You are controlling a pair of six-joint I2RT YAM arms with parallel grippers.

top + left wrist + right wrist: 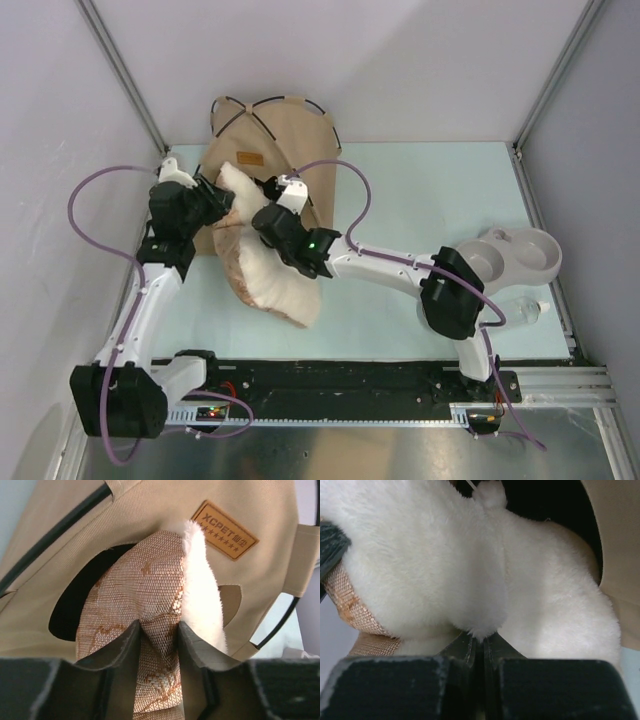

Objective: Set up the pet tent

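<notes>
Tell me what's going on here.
Both arms are working a pillow at the doorway of the tent. The left tool pinches a fold of the pillow's woven side, and the right tool is shut on its fluffy side. The tent stands at the back of the table. The pillow's top end is at the doorway, with most of it outside.

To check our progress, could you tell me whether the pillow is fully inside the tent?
No, most of the pillow lies outside the tent, before its doorway.
</notes>
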